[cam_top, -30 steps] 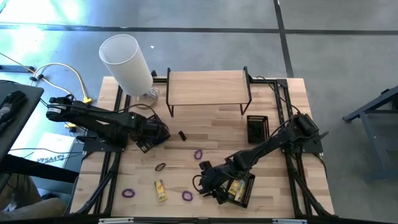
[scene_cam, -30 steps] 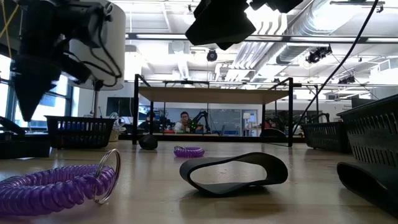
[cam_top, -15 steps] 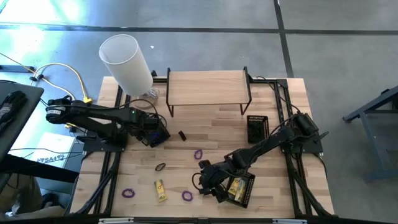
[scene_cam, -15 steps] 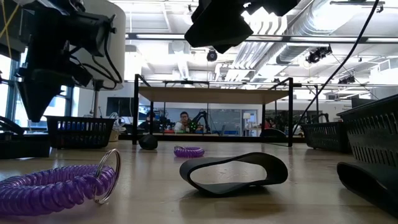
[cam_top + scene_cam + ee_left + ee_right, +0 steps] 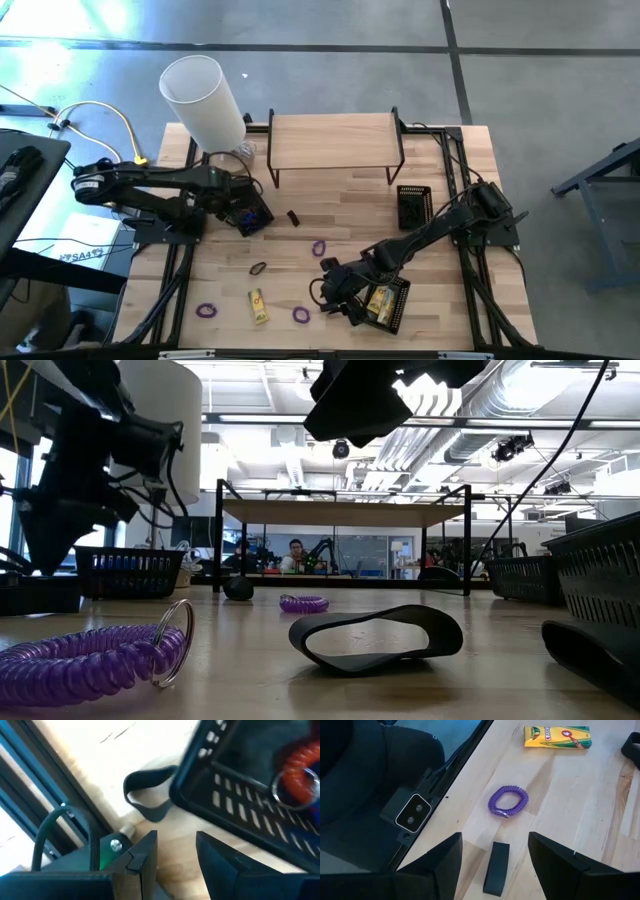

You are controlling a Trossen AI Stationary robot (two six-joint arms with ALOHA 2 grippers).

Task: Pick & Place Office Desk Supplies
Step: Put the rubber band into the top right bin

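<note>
My left gripper (image 5: pixel 254 214) hangs open over the table's left part. Its wrist view shows the open fingers (image 5: pixel 175 840) above a black mesh tray (image 5: pixel 240 785) with a red coil band (image 5: pixel 300 775) inside and a dark band loop (image 5: pixel 150 795) on the wood beside it. My right gripper (image 5: pixel 332 294) is open near the table's near edge. Below its fingers (image 5: pixel 495 839) lie a small black block (image 5: pixel 496 868), a purple coil band (image 5: pixel 508 801) and a yellow crayon box (image 5: pixel 557 736). More loops lie loose: purple (image 5: pixel 319 247), dark (image 5: pixel 258 268), purple (image 5: pixel 206 311).
A tall white cylinder (image 5: pixel 205 103) stands at the far left. A wooden shelf on black legs (image 5: pixel 335 140) spans the far middle. A black mesh tray (image 5: pixel 413 205) sits on the right, and another with yellow pieces (image 5: pixel 388 305) lies beside the right gripper. A small black block (image 5: pixel 294 217) is at mid-table.
My left gripper has shifted a little toward the table's far side and has turned at the wrist. The right arm and the loose items have kept still.
</note>
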